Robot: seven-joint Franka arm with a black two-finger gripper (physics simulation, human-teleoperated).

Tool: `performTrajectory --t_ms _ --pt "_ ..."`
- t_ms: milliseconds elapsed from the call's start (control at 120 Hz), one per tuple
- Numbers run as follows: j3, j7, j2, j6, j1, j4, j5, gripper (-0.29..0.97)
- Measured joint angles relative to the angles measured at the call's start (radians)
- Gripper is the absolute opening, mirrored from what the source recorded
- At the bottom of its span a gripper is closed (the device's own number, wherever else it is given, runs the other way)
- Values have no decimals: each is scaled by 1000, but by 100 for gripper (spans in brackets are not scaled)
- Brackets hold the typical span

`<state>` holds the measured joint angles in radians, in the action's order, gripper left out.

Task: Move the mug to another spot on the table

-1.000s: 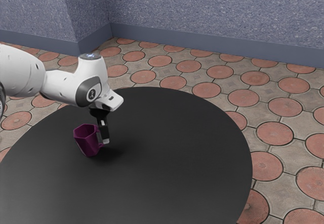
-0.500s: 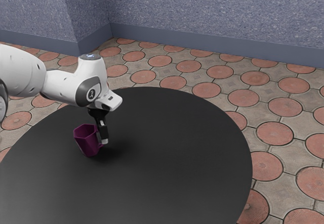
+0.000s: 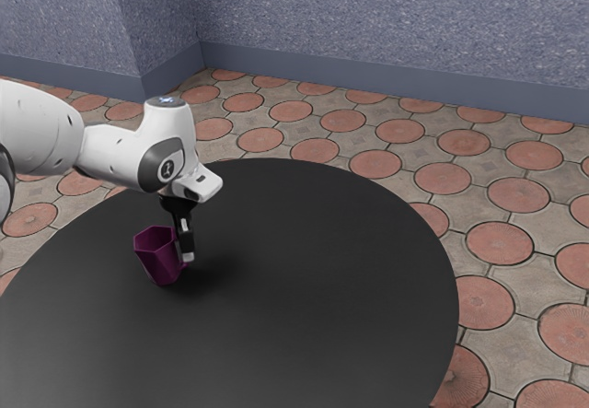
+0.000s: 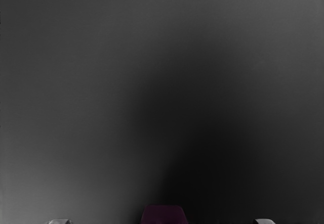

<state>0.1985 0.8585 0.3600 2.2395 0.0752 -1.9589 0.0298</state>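
Observation:
A purple faceted mug [image 3: 156, 253] stands on the round black table [image 3: 304, 270] toward the exterior view's left, leaning a little. My gripper [image 3: 184, 247] is down at the mug's right side, and one black finger [image 3: 188, 242] stands beside the mug's handle there. The other finger is hidden. In the wrist view a small piece of the mug [image 4: 163, 215] sits just under my hand, midway between two pale fingertips [image 4: 58, 221] that stand far apart without touching it. The gripper is open.
The dark tabletop stretches wide toward the exterior view's right and front. Its curved edge [image 3: 440, 242] drops to a floor of round terracotta tiles [image 3: 479, 150]. Blue-grey walls stand behind.
My hand has edged slightly toward the exterior view's left, bringing the visible finger closer to the mug. The mug has not moved.

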Motion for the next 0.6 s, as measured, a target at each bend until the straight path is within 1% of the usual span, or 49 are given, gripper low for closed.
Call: performTrajectory --t_ms 292,483,600 --pt "-2 20 0 -24 0 13 20 18" --pt "-3 23 0 -39 0 16 33 11" --pt "-15 21 -1 -58 0 34 55 6"
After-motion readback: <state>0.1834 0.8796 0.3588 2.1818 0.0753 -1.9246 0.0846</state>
